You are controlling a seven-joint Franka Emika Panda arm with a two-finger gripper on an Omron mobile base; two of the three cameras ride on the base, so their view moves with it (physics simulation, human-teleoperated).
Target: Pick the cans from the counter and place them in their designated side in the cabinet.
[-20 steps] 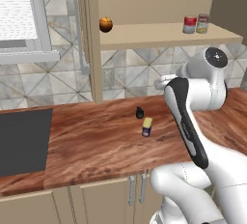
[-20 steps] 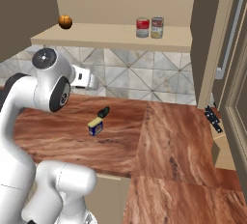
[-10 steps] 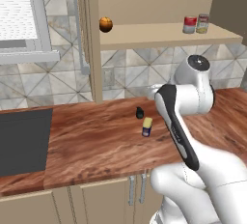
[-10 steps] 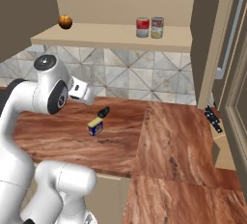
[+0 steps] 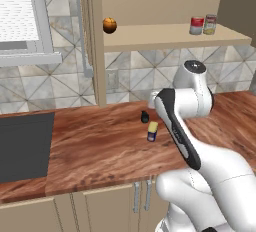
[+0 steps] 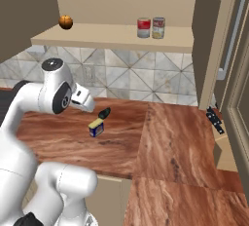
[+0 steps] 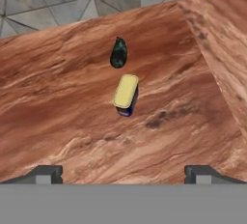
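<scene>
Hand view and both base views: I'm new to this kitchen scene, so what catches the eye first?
The big white robot arm bends over the reddish-brown wood-grain counter, its jaws spread wide above a slim dark blue can with a yellow top. A small dark blob lies just beyond that can. Up on the tan cabinet shelf stand a red-labelled can beside a white-red-green one, and far left an orange round fruit.

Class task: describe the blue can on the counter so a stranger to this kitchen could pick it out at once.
Find the counter below the tiled wall. Near its middle stand two small things close together: the blue can and a dark blob behind it. The can is the upright one, dark blue with a yellow top.
</scene>
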